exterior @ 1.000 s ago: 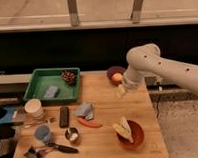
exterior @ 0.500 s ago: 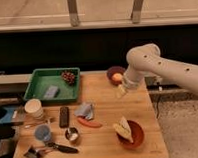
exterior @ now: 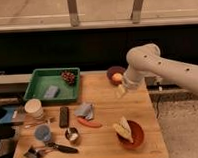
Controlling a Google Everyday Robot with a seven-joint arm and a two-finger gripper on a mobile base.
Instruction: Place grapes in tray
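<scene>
When checked against the frames of a second and half a second back, shows no change: arm, gripper and every item in the same places.

Camera view.
- Table [exterior: 106,100], wooden: 1.
- Tray [exterior: 34,91], green, rectangular, far left on the table: 1.
- Grapes [exterior: 68,76], dark reddish bunch, lying inside the tray at its far right corner: 1 bunch.
- Grey-blue flat piece [exterior: 51,92], also in the tray, near and left of the grapes: 1.
- Bowls: 2. Dark bowl [exterior: 113,70] at the far edge, right of centre, with 1 orange fruit [exterior: 116,78] in it. Reddish-brown bowl [exterior: 135,137] near right, holding pale yellow pieces [exterior: 123,128], count unclear.
- Gripper [exterior: 120,90] on pale arm [exterior: 159,68] reaching in from the right: 1. Hangs just near of the dark bowl, well apart from the tray; jaws spread wide, nothing between them.
- Blue cup [exterior: 42,132], near left: 1.
- Dark rectangular block [exterior: 64,117]: 1.
</scene>
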